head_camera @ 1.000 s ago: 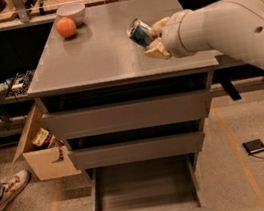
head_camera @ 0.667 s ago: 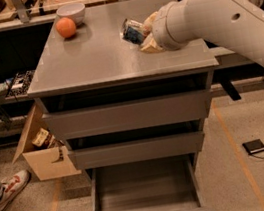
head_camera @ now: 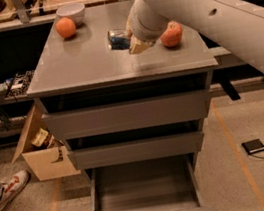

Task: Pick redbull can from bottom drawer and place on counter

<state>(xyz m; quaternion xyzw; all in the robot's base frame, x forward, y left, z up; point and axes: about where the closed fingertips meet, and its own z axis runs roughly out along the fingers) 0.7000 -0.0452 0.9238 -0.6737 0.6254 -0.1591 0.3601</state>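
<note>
The redbull can [head_camera: 117, 40], blue and silver, is tilted on its side in my gripper [head_camera: 128, 43], held just above the middle of the grey counter [head_camera: 84, 65]. The gripper is shut on the can, with a tan finger [head_camera: 140, 46] under it. The white arm comes in from the upper right and hides part of the counter's back. The bottom drawer [head_camera: 145, 196] stands pulled open below, its inside bare. The two wider drawers above it are closed.
An orange [head_camera: 65, 28] and a white bowl [head_camera: 71, 12] sit at the counter's back left. A red apple [head_camera: 172, 34] sits at the right by the arm. A cardboard box [head_camera: 40, 149], a shoe [head_camera: 9, 187] and a cabled black device [head_camera: 253, 146] lie on the floor.
The arm has swung left and farther over the counter, carrying the can from just right of the middle to the middle. The apple behind it now shows.
</note>
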